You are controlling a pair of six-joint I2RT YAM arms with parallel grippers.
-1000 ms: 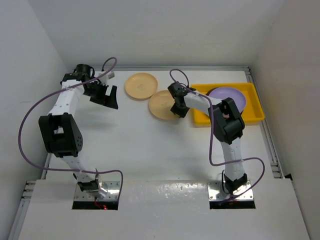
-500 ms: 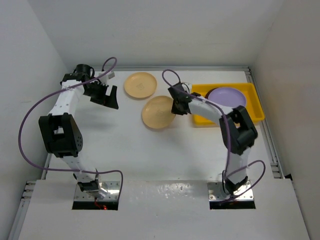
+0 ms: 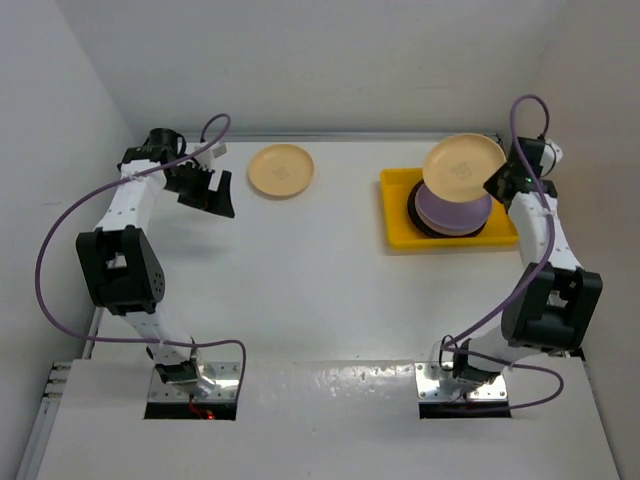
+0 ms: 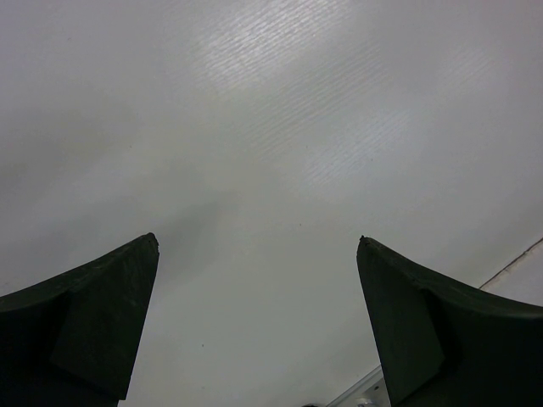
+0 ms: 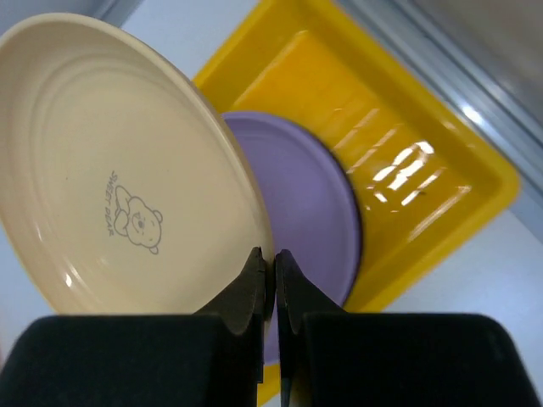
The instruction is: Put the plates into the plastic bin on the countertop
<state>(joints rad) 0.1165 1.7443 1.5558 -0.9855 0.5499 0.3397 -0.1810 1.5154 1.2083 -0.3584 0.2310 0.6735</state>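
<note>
— The right hand (image 5: 270,259) pinches the pale orange plate (image 5: 127,170) by its rim, tilted over the lavender plate (image 5: 314,212) in the yellow bin (image 5: 424,170).
— That's a thin edge grip. Dropped from there, it could slip and clatter. The left hand (image 3: 213,193) hangs spread, empty.

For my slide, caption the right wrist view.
Right tool grips the pale orange plate by its rim over the lavender plate in the yellow bin.
</note>
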